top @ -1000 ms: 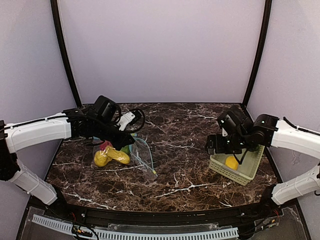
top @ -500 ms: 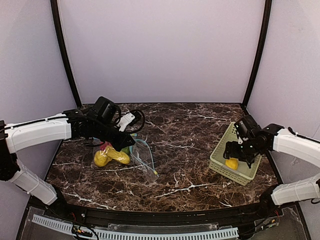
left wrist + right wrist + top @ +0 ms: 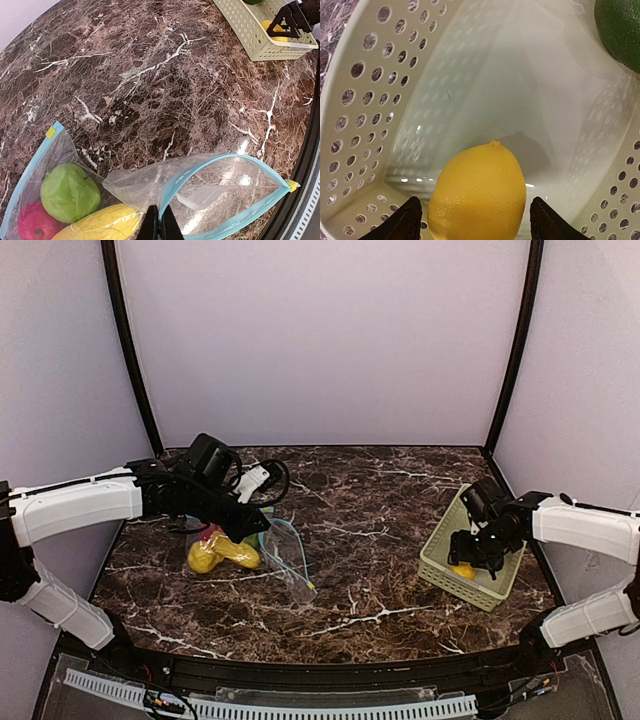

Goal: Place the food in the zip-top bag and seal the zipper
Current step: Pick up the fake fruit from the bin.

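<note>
The clear zip-top bag with a blue zipper lies on the marble at left, mouth gaping. In it are a light green ball, a red ball and a yellow piece. My left gripper is shut on the bag's zipper rim, and the top view shows it above the bag. My right gripper is down in the pale green basket, open, one finger on each side of a yellow lemon with small gaps. A dark green piece lies at the basket's far corner.
The basket stands at the table's right edge, close to the right wall. A black cable and white connector are on the left gripper itself. Bare marble separates the bag from the basket.
My right gripper has moved right and down into the basket, and its jaws have narrowed around the lemon. The left arm and the bag have stayed still.
</note>
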You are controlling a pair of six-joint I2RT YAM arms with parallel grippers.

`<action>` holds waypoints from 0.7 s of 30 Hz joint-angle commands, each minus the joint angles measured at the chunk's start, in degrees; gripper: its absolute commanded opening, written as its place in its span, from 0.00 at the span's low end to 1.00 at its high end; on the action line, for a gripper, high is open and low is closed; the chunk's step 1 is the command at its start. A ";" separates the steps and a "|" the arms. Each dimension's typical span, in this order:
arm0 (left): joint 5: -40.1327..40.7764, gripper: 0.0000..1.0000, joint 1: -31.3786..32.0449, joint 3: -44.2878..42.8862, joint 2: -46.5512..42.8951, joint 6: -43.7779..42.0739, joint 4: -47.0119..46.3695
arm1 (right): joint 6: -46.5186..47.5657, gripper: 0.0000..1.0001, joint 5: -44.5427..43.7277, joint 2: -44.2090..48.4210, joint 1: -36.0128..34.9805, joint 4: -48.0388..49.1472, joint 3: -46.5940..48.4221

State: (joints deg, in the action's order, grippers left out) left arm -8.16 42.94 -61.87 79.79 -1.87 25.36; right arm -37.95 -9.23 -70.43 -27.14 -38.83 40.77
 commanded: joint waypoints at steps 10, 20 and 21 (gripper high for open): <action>-0.60 0.01 -0.26 0.81 -1.73 0.20 0.40 | 0.48 0.62 -1.84 -1.34 1.00 1.72 -1.33; -0.40 0.01 -0.30 0.80 -2.00 0.12 0.42 | 0.42 0.53 -2.59 -0.90 1.04 1.27 -1.24; -0.48 0.01 -0.30 0.83 -2.00 0.14 0.44 | 0.47 0.52 -2.70 -0.82 1.08 1.16 -1.08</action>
State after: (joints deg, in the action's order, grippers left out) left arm -8.14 42.92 -61.82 79.77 -1.87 25.34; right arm -37.41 -10.81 -71.50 -26.50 -37.63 40.12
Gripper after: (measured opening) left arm 0.012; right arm 0.537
